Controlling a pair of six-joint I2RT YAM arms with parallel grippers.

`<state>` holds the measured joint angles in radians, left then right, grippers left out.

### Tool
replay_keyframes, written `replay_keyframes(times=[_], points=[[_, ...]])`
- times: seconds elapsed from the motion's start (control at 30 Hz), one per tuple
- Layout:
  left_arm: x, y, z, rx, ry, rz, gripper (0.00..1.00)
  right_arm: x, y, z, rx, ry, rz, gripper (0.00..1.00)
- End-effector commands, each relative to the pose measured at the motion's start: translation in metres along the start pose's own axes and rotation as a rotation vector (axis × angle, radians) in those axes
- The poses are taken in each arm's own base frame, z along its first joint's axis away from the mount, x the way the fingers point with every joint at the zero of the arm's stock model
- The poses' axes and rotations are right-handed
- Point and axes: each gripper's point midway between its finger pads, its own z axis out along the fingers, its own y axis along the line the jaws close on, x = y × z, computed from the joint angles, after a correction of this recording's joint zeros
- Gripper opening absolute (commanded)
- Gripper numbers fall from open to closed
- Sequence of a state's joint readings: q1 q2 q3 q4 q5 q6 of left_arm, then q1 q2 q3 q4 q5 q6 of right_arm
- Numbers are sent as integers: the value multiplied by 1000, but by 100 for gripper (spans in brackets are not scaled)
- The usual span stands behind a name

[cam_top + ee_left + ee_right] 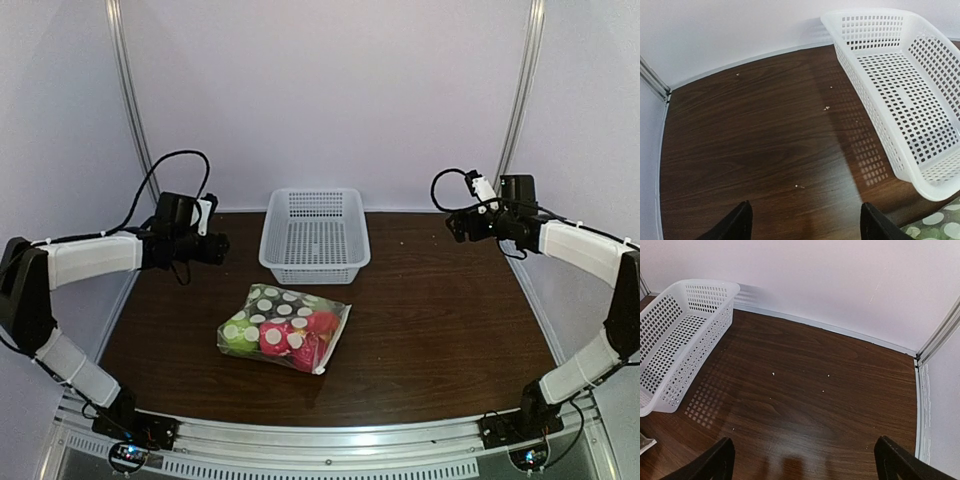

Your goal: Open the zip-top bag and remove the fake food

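The zip-top bag (285, 326), clear plastic with white dots, lies flat on the dark wooden table (440, 310) just in front of the basket. Through it I see the fake food (300, 334): pink-red pieces on the right, green ones on the left. A corner of the bag (935, 226) shows at the bottom right of the left wrist view. My left gripper (218, 246) hangs open above the table's left side, well apart from the bag. My right gripper (456, 225) is open too, high over the back right. Nothing sits between either pair of fingers (735, 225) (715, 462).
A white perforated basket (315, 235) stands empty at the back centre, seen also as the basket (900, 85) in the left wrist view and the basket (680, 335) in the right. White walls and metal frame posts (130, 90) enclose the table. Small crumbs dot the wood.
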<state>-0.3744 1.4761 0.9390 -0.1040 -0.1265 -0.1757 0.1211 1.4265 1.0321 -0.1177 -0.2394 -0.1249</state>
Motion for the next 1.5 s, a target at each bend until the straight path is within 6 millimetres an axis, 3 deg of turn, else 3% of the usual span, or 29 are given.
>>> replay_keyframes(times=[0.0, 0.2, 0.37, 0.57, 0.73, 0.97, 1.17, 1.47], points=[[-48, -15, 12, 80, -116, -56, 75, 4, -4, 4, 5, -12, -23, 99], [-82, -22, 56, 81, -88, -88, 75, 13, 4, 10, -51, 35, -74, 99], [-110, -35, 100, 117, -79, -106, 82, 17, 17, 14, -115, 49, -87, 100], [-113, -56, 142, 187, -43, -186, 80, 23, 23, 17, -134, 73, -99, 99], [-103, -90, 160, 301, -11, -195, 74, 27, 26, 16, -145, 80, -111, 99], [-95, -147, 160, 387, 7, -165, 69, 28, 26, 22, -152, 90, -111, 98], [-87, -214, 141, 475, 10, -116, 67, 29, 33, 26, -178, 103, -122, 96], [-75, -311, 107, 619, -5, -53, 66, 22, 63, 20, -295, 102, -206, 92]])
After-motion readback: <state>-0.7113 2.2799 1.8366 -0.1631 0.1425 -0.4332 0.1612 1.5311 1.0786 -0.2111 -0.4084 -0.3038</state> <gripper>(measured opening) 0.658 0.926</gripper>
